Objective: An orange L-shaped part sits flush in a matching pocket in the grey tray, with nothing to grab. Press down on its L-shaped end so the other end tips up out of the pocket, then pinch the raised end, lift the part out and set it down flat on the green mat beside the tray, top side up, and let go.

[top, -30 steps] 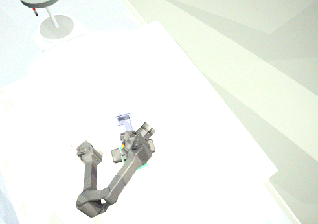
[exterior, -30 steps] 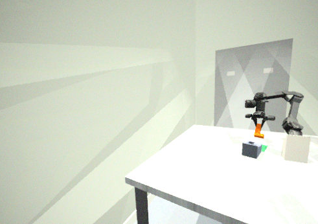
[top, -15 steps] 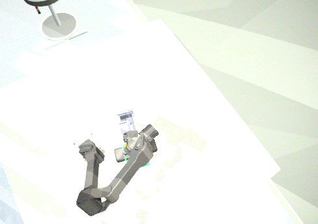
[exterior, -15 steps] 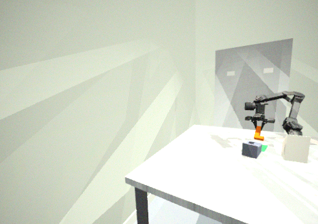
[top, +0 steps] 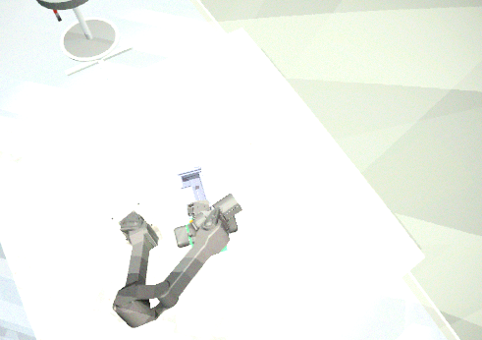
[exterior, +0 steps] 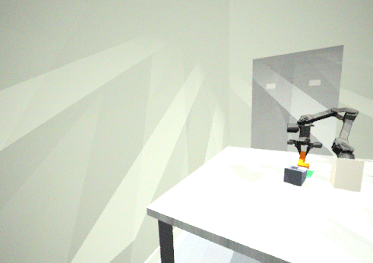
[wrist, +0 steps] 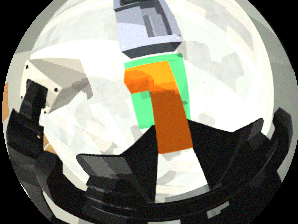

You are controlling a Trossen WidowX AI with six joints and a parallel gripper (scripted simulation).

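The orange L-shaped part hangs steeply upright, its L-shaped end down and its straight end up between the fingers. My gripper is shut on that straight end and holds the part above the green mat. The grey tray stands beside the mat, and the part is out of its pocket. In the top view the arm hides most of the part and much of the mat. Any gap between the part's lower end and the mat is hard to judge.
A beige block stands at the arm's base, to one side of the mat. The tray's near wall is close to the mat's edge and the part's lower end. The white table carries everything.
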